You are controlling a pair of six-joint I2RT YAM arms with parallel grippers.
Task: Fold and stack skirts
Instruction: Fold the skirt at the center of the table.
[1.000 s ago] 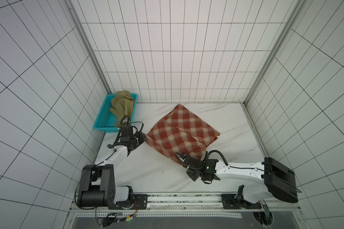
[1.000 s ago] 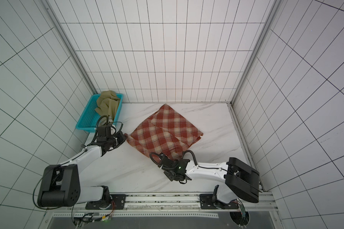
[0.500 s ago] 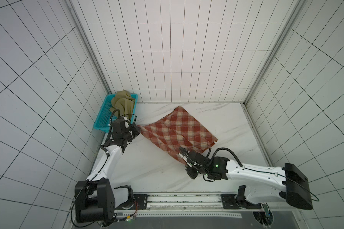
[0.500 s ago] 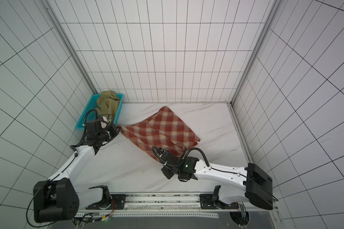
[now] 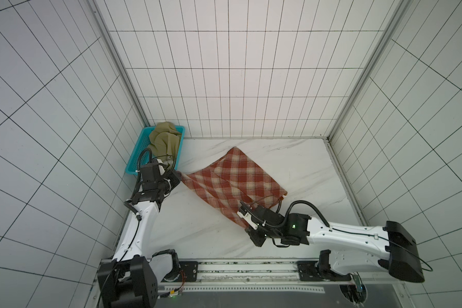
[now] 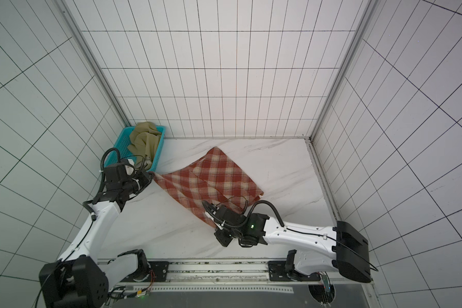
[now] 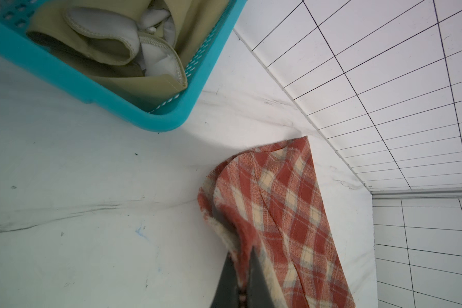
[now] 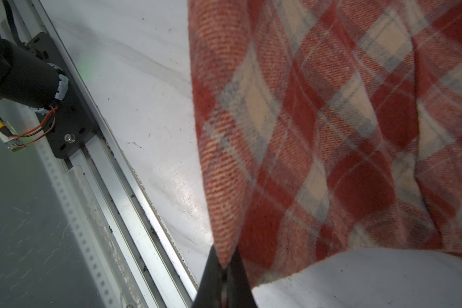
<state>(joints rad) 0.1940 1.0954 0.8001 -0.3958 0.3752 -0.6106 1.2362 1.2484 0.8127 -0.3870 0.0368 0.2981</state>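
Observation:
The red-rust and cream plaid skirt (image 5: 235,184) (image 6: 214,181) hangs stretched between my two grippers, with its far part resting on the white marble table (image 5: 198,234). My left gripper (image 5: 180,174) (image 7: 242,249) is shut on the skirt's left corner (image 7: 283,213), just in front of the basket. My right gripper (image 5: 248,228) (image 8: 224,262) is shut on the near corner of the same plaid cloth (image 8: 331,120). The olive-khaki skirt (image 5: 164,138) (image 6: 144,138) (image 7: 112,50) lies crumpled in the basket.
A teal perforated basket (image 5: 134,165) (image 6: 117,144) (image 7: 64,77) stands in the back left corner against the tiled wall. Tiled walls close in three sides. A metal rail (image 8: 112,170) with both arm bases runs along the table's front edge.
Both grippers have pulled apart with the plaid skirt in them, the left toward the basket, the right toward the front. The cloth now hangs taut between them instead of lying slack.

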